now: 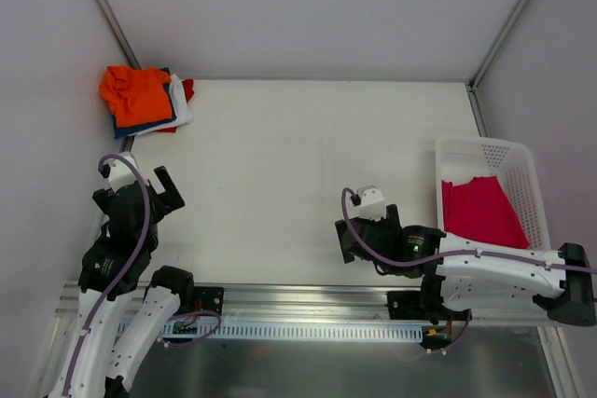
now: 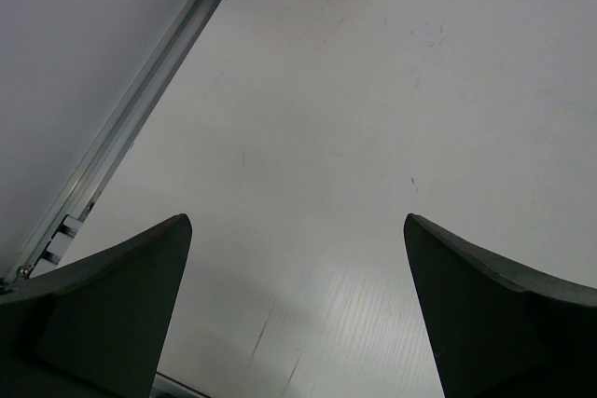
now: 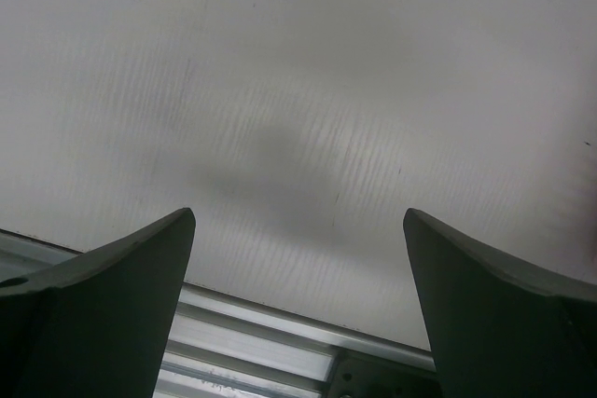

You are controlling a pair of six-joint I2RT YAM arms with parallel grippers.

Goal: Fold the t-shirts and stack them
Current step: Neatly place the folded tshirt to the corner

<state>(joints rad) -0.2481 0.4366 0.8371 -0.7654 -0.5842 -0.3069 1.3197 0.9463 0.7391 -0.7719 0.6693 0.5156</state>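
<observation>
**Shirts at both ends, fingers wide open**

A pile of t-shirts (image 1: pixel 145 100), orange on top with blue, white and red under it, sits at the far left corner of the desk (image 1: pixel 298 146); the left fingers (image 2: pixel 121 305) are spread wide and hold nothing, near the pile but apart; the right fingers (image 3: pixel 494 305) are wide and empty too; a pink-red t-shirt (image 1: pixel 480 213) lies in the white basket (image 1: pixel 527 170) to their right.

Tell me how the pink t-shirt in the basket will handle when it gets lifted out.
The pink t-shirt lies slumped and creased in the basket, so it is probably floppy and will drape from wherever it is pinched. Thin cloth, so likely light. It might catch on the lattice wall and tug the basket along.
</observation>
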